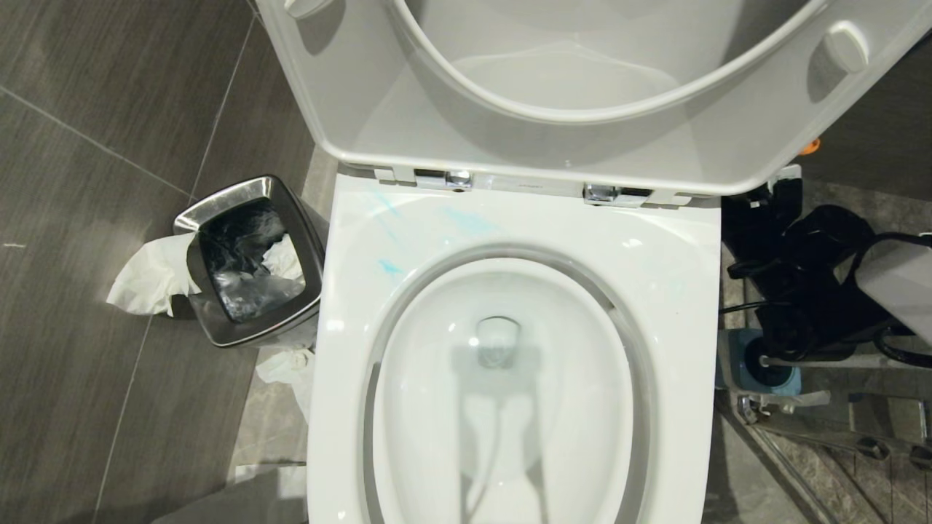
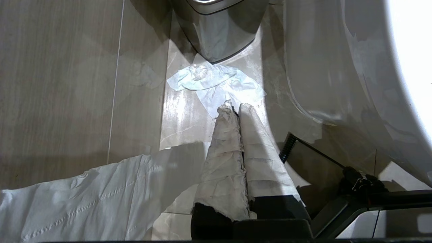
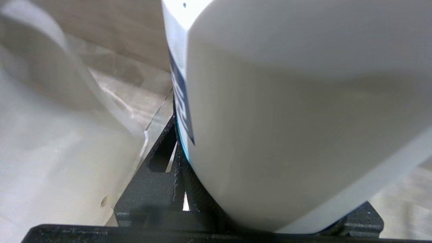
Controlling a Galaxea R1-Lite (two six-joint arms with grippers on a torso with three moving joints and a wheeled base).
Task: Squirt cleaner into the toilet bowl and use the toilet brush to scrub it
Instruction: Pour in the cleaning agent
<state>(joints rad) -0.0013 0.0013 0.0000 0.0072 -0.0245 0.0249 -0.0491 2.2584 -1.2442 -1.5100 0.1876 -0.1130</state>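
The toilet bowl (image 1: 677,291) fills the middle of the head view, with its seat and lid raised. Thin turquoise streaks of cleaner (image 1: 389,268) lie on the back left of its rim. Beside the toilet's right side, the toilet brush handle (image 1: 823,360) sticks out of a blue-topped holder (image 1: 753,375). My right arm (image 1: 801,269) is low beside the holder. In the right wrist view my right gripper (image 3: 263,182) is shut on a white bottle (image 3: 287,118) with a dark blue label. My left gripper (image 2: 235,108), its fingers wrapped in white paper, is shut and empty above the floor.
A steel waste bin (image 1: 247,262) with a black liner stands left of the toilet, with white tissue (image 1: 149,276) hanging beside it. More tissue (image 2: 216,84) lies on the tiles under the left gripper. The toilet's outer wall (image 2: 337,67) is close on one side.
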